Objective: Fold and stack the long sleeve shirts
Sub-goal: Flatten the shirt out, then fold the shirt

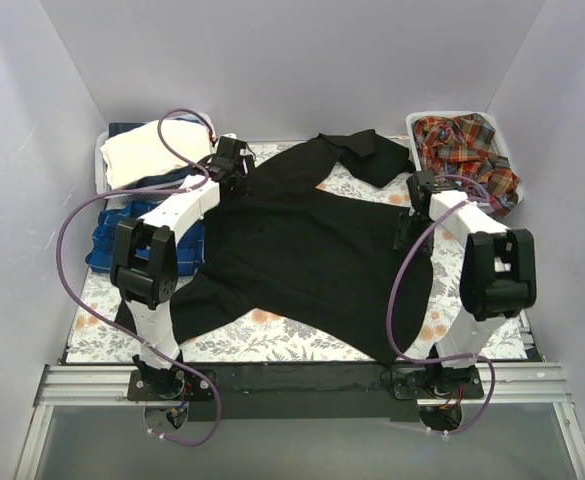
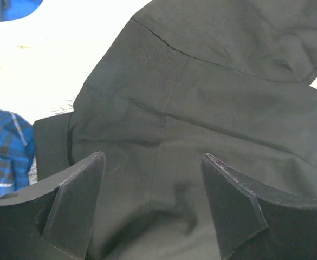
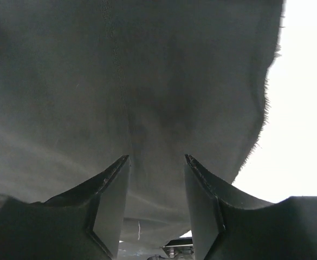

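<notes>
A plain black long sleeve shirt (image 1: 302, 250) lies spread over the middle of the table, one sleeve folded across the far edge. My left gripper (image 1: 230, 160) hovers over its far left shoulder. In the left wrist view that gripper (image 2: 153, 162) is open, with wrinkled black cloth (image 2: 201, 97) below the gap. My right gripper (image 1: 422, 190) is at the shirt's right side. In the right wrist view its jaws (image 3: 157, 160) stand apart over the black cloth (image 3: 120, 81), near a frayed hem. A blue-and-white checked shirt (image 1: 122, 235) lies at the left. Red-orange plaid shirts (image 1: 467, 150) fill the right basket.
A white basket (image 1: 102, 165) at the far left holds a cream cloth (image 1: 157, 150) over blue items. Another white basket (image 1: 417, 122) stands at the far right. A floral cloth (image 1: 272, 340) covers the table. Purple cables loop from both arms. White walls enclose three sides.
</notes>
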